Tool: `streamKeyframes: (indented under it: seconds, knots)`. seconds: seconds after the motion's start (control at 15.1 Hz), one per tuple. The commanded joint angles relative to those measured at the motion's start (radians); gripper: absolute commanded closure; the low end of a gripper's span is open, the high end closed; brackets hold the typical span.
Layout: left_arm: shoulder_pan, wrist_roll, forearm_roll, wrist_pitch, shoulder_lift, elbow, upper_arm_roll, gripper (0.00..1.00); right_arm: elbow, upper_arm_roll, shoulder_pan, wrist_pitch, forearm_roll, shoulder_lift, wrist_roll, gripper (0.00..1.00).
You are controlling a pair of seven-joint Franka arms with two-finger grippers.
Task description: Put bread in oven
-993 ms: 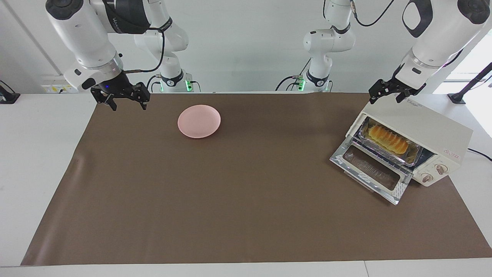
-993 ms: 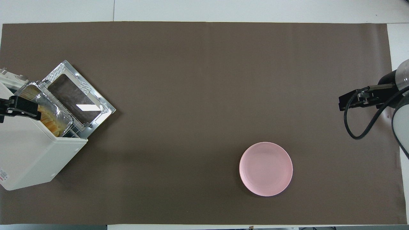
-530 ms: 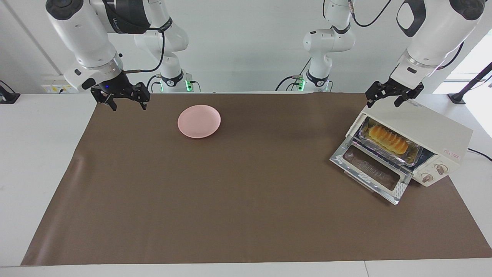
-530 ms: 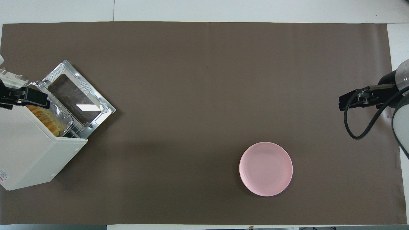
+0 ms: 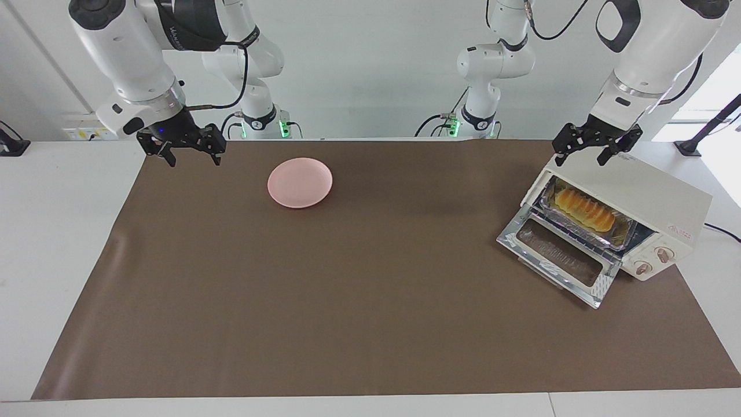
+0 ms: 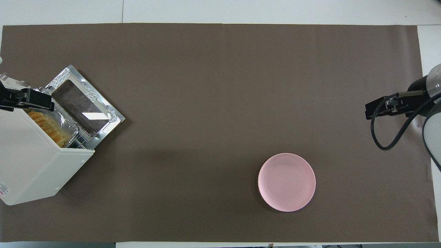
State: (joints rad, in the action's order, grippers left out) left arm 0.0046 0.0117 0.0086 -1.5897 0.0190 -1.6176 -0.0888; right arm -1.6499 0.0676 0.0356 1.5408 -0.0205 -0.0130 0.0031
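The golden ridged bread point(image 5: 584, 210) lies in a silver foil tray point(image 5: 628, 229) on the rack inside the cream-white oven point(image 5: 654, 197). The oven's chrome-framed glass door point(image 5: 558, 255) hangs open, flat on the mat. In the overhead view the bread point(image 6: 46, 127) shows in the oven's point(image 6: 31, 168) mouth left of the open door point(image 6: 86, 103). My left gripper point(image 5: 582, 157) is open and empty, in the air over the top corner of the oven; it also shows in the overhead view point(image 6: 20, 100). My right gripper point(image 5: 195, 161) is open and empty, waiting over the mat's edge at the right arm's end.
A round pink plate point(image 5: 300, 182) sits empty on the brown mat point(image 5: 347, 289), near the robots and toward the right arm's end; it also shows in the overhead view point(image 6: 286, 182). The oven stands askew at the left arm's end of the table.
My left gripper has shifted a little over the oven's top, so it covers less of the bread in the overhead view. The right arm, bread, door and plate have not moved.
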Motion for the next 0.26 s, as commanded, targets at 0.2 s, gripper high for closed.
streamKeyframes:
  seconds: [0.2]
  knots:
    - [0.012,-0.009,-0.013,-0.006,-0.002,0.007,-0.014,0.00,0.007,0.012,0.017,-0.015,-0.001,-0.004,-0.022,0.00]
